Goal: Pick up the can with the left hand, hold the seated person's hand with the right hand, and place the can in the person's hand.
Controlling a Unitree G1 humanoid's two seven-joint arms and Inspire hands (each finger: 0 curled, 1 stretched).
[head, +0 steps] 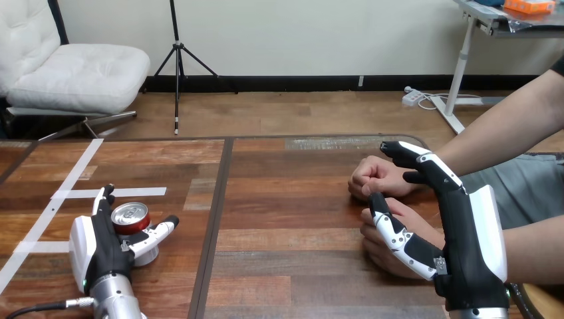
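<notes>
Nearest to us, at the lower right of the frame, stood the right hand (469, 232), seen from its back and rising from the bottom edge. Its fingers (425, 163) reached up and to the left, standing apart and bent only near the tips. Its thumb (399, 236) was spread well away from them, pointing left. Two hands of the person came in from the right edge. The person's lower hand (382, 256) lay on the table (286, 219) right behind that thumb, which crossed over it. We could not tell whether the thumb pressed on it or only passed in front of it. The person's upper hand (372, 178) was closed in a loose fist on the wood, just above the lower one. The robot's fingertips hung over its wrist, and we could not tell whether they touched it.

At the lower left of the frame the left hand (100, 246) was open round the can (131, 216). The can stood upright, red with a silver top, with the palm against its left side. One finger (105, 198) ran up along the can's left edge, and the thumb (159, 229) reached across its lower right side. We could not tell whether the can's base rested on the wood.

Strips of white tape (80, 174) ran across the table above and left of that hand. The can and the person's hands were well apart, with bare wood between them.
</notes>
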